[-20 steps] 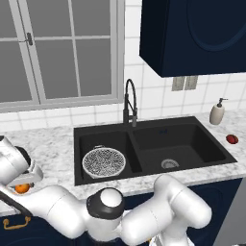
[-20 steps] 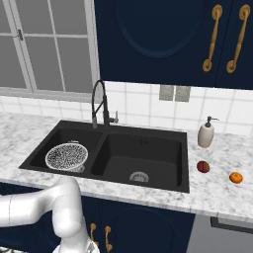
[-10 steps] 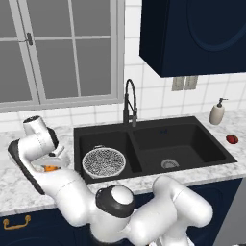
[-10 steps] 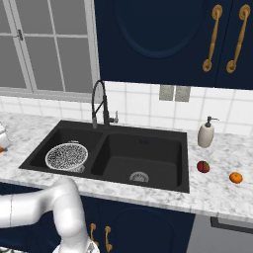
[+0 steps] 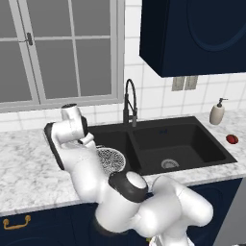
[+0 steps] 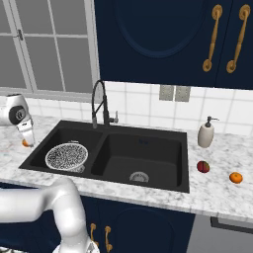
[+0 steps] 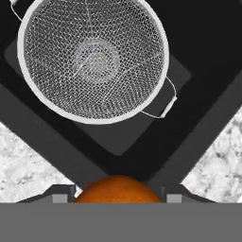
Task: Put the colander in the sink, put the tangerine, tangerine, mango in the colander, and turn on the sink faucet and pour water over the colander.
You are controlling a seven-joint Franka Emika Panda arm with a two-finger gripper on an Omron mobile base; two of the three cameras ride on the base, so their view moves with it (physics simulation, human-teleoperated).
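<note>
Orange tangerine (image 7: 118, 189) sits clamped between my gripper's (image 7: 118, 197) half-closed fingers (image 7: 60, 194), over the counter left of the mesh colander (image 7: 94, 59), which rests in the left basin of the black sink (image 6: 163, 148).

colander (image 5: 111, 157): left part hidden behind the white arm in the left base view; top of its rim cut by the edge in the hand view.
tangerine (image 7: 118, 189): lower part cut off at the bottom of the hand view; in the right base view just an orange sliver beside the gripper (image 6: 27, 142).
finger tips: mostly hidden beside the fruit.
sink (image 5: 202, 144): left basin largely blocked by the arm in the left base view.
mango (image 6: 202, 166): too small for surface detail.
</note>
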